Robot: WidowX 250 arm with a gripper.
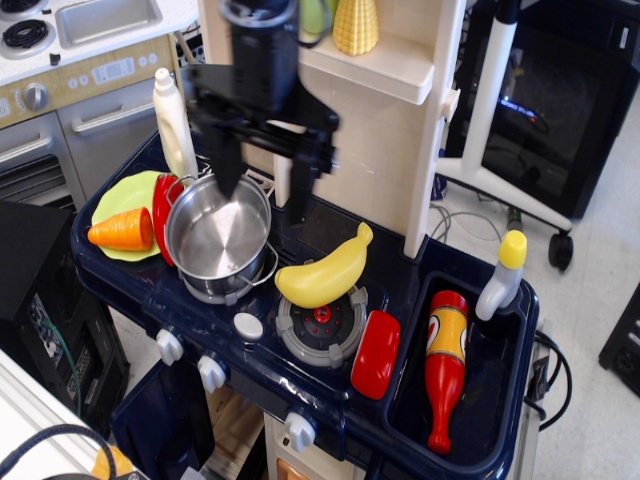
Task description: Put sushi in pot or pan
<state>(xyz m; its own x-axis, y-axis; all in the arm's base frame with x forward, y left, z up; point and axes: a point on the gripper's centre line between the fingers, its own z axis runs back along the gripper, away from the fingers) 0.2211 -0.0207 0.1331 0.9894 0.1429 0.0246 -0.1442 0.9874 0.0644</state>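
Observation:
The sushi [376, 354] is a glossy red oblong lying at the front of the toy stove, right of the grey burner [322, 326]. The steel pot [218, 234] stands empty at the left of the stove. My gripper [262, 182] is black, open and empty, with its fingers pointing down. It hangs above the pot's far right rim, well up and left of the sushi.
A yellow banana [325, 273] lies across the back of the burner. A lime-green plate [125, 203] with an orange carrot [122, 231] and a thin red piece sits left of the pot. A red-and-yellow bottle [445, 367] and a white bottle [500, 275] lie in the sink at right. A cream shelf unit [350, 130] rises behind.

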